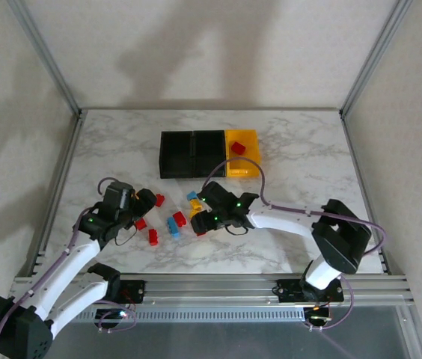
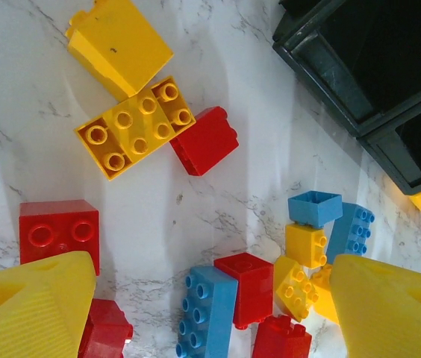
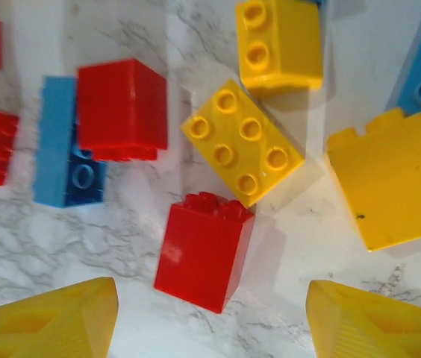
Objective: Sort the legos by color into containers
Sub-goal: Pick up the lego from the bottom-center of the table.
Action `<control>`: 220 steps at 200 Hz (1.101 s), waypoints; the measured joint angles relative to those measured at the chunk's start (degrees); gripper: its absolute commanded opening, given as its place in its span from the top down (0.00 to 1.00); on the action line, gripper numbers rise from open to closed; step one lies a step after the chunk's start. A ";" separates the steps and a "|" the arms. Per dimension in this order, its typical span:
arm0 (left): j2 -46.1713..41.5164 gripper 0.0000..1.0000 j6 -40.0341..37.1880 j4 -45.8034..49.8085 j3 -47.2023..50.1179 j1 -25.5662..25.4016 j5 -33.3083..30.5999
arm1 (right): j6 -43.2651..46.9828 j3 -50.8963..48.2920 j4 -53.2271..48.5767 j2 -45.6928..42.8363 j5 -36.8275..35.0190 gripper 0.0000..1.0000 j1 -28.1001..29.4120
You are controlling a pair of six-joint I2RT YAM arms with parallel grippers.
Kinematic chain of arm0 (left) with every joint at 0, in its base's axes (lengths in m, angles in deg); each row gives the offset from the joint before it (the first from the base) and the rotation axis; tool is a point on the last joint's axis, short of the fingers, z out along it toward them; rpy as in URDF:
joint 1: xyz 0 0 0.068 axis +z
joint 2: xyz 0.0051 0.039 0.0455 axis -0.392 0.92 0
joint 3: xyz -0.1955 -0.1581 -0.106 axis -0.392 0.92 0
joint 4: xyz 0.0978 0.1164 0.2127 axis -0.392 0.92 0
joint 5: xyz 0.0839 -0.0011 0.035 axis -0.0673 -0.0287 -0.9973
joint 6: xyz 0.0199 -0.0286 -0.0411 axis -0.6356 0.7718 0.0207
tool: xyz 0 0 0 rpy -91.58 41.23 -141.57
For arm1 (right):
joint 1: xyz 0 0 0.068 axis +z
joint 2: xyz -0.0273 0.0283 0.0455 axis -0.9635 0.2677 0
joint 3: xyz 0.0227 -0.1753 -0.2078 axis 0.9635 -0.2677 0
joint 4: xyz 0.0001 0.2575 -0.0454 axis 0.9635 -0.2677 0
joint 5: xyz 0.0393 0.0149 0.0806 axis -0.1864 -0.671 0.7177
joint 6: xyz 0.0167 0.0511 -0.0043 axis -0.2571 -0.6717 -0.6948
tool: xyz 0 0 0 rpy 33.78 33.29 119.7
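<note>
1. The top view gives the layout. Two black bins (image 1: 175, 173) and the yellow bin (image 1: 244, 169) stand in one row on the marble table (image 1: 308, 164), well beyond both grippers. A lone red brick (image 1: 238, 147) lies in the yellow bin.
2. Also from the top view: the left gripper (image 1: 148, 199) and right gripper (image 1: 198, 215) both hover at the loose brick pile (image 1: 175, 223), one on each side. Finger gaps are unreadable there.
3. The left wrist view adds stud detail. It also shows the black bins' corners ahead of the fingers, off to the view's right, with a sliver of the yellow bin past them.
4. Left gripper: jaws wide, nothing clamped.
   - A long blue brick (image 2: 207, 309) and a square red brick (image 2: 246, 283) lie in the gap between the fingers.
   - A two-stud red brick (image 2: 60, 233) sits just ahead of the finger on the view's left. I can't tell if they touch.
5. The right wrist view gives the close-up that the other two lack. A tall red brick (image 3: 204, 250) lies on its side just ahead of the gap, roughly centred and apart from both fingers.
6. Right gripper: fingers well apart, holding nothing, touching nothing I can see.
7. Further ahead of the right gripper:
   - A yellow studded brick (image 3: 242, 142) sits at the tall red brick's studded end.
   - A smooth yellow block (image 3: 390, 179) sits ahead of the finger on the view's right.
   - A red cube (image 3: 121, 108) overlaps a blue two-wide brick (image 3: 61, 160) ahead of the other finger.
</note>
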 measured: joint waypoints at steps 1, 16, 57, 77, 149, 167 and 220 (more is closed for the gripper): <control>-0.02 0.17 0.00 0.00 0.02 0.00 0.00 | 0.00 0.02 0.00 0.11 -0.09 0.32 0.07; -0.42 0.17 0.17 -0.11 0.42 0.00 0.52 | -0.04 0.87 -0.50 2.34 -1.88 0.32 1.16; -1.38 0.17 1.11 -0.37 3.02 0.11 1.33 | -0.31 5.62 -1.07 9.16 -4.61 0.37 3.41; -1.81 0.16 1.44 -0.44 3.15 0.11 1.49 | -0.57 7.08 -1.27 11.37 -5.22 0.45 3.74; -2.47 0.16 1.90 -1.86 4.68 0.11 2.16 | -0.85 9.35 -4.76 11.89 -7.13 0.64 3.76; -2.47 0.16 2.10 -2.45 5.07 0.11 2.67 | -0.83 9.66 -6.19 10.58 -7.52 0.64 3.76; -0.59 0.16 2.56 -7.80 5.09 -0.55 5.35 | 0.66 12.94 -9.77 2.08 -9.11 0.64 -0.22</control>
